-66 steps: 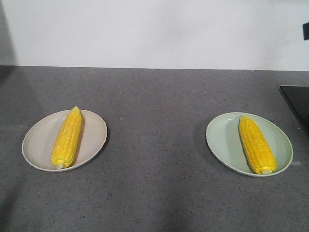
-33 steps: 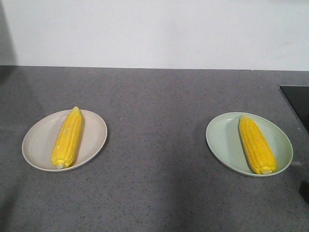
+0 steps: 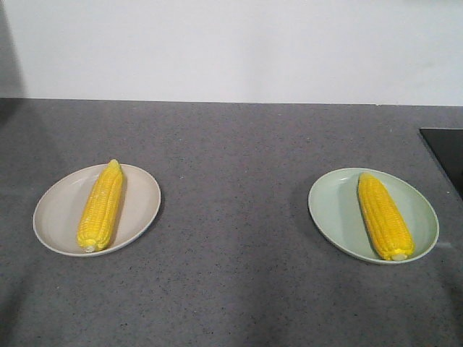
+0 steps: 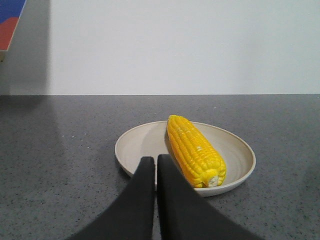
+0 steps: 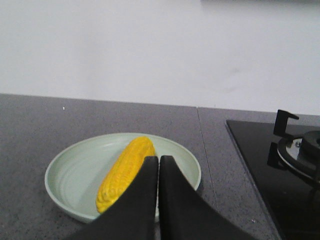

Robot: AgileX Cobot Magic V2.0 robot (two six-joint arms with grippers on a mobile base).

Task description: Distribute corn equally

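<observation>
Corn was already split 1 and 1 when these were snapped, so here's how it all sat, using the beige plate [image 3: 51,217] as my reference point. That plate sat on the grey speckled countertop [image 3: 231,217], and 1 corn cob [image 3: 100,207] lay on it lengthwise, pointed tip toward the white wall [image 3: 231,43] and stub end toward the camera, a bit right of the plate's middle. Well off to the right of the beige plate, with a big bare stretch of counter between them, sat a pale green plate [image 3: 329,210] holding the other cob [image 3: 385,216], also tip-to-wall, angled slightly and resting toward that plate's right half. Even further right of it, at the frame edge, was the corner of a black cooktop [image 3: 445,152].

From the left wrist view, the left gripper [image 4: 156,162] had its 2 black fingers pressed together with nothing between them, hanging just in front of the near rim of the beige plate [image 4: 130,145], cob [image 4: 195,150] just beyond and to the right of the tips. Right wrist view was basically the same deal: right gripper [image 5: 158,161] clenched on nothing, tips in front of the green plate [image 5: 70,175] and overlapping its cob [image 5: 125,170] in the shot. Can't tell if it actually touched the cob. A black burner grate [image 5: 295,150] showed on the cooktop there.
</observation>
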